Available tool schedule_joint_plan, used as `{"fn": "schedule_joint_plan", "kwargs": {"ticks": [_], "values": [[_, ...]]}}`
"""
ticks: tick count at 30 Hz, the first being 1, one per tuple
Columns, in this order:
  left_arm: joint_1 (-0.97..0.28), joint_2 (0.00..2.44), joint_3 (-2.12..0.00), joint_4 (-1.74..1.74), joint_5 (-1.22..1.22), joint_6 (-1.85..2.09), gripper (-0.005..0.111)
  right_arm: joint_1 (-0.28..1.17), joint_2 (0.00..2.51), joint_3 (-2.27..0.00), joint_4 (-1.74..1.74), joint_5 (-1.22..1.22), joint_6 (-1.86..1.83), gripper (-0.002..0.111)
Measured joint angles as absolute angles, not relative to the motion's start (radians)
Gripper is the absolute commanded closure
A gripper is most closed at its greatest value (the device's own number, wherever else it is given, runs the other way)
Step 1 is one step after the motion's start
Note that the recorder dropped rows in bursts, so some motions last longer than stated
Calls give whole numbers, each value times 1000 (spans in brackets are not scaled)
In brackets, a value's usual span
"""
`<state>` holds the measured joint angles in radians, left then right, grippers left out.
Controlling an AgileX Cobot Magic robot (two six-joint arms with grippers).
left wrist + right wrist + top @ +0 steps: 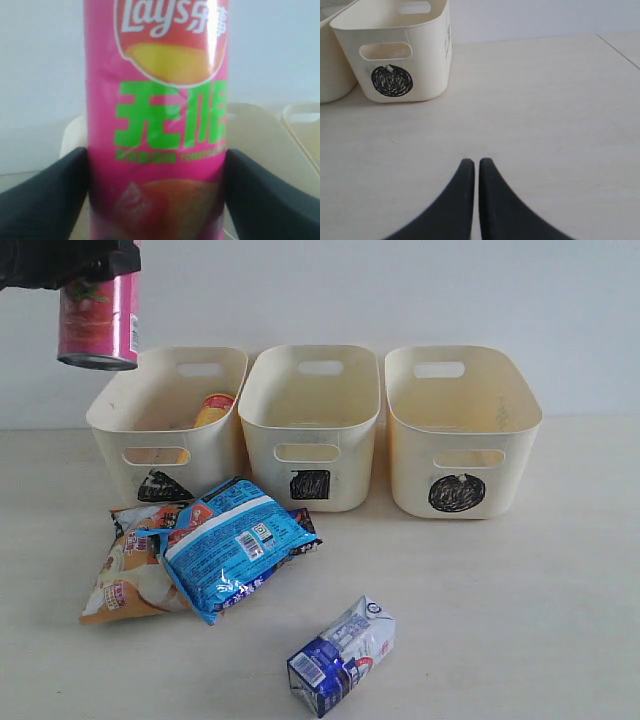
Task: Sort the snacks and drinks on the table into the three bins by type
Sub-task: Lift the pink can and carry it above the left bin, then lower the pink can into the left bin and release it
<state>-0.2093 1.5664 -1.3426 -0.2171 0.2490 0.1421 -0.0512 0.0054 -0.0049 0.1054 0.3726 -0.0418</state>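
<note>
My left gripper (75, 270) is shut on the pink chip tube (98, 322), holding it upright high above the back left corner of the triangle bin (165, 435). The same pink chip tube (156, 125) fills the left wrist view between both black fingers. A yellow chip tube (213, 408) lies inside the triangle bin. The square bin (312, 430) and circle bin (460, 435) stand to its right. The blue crinkly packet (232, 545) lies over the orange-and-white packet (130, 575). A blue-and-white carton (342, 655) lies near the front. My right gripper (476, 162) is shut over bare table, empty. The purple carton is out of view.
The circle bin (395, 50) stands ahead of the right gripper, with the pale table (545, 100) stretching beside it. A plain white wall (400, 290) rises behind the bins.
</note>
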Motion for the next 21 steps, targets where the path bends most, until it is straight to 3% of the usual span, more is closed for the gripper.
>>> {"fn": "schedule_joint_plan", "kwargs": {"ticks": [14, 17, 21], "values": [[-187, 1819, -1380, -217, 14, 142, 100, -51, 5, -5, 105, 373, -42, 107], [-187, 1867, -1415, -217, 17, 142, 87, -51, 5, -5, 105, 373, -42, 107], [-187, 1930, -1477, -217, 55, 142, 58, -51, 5, -5, 105, 373, -42, 107]]}}
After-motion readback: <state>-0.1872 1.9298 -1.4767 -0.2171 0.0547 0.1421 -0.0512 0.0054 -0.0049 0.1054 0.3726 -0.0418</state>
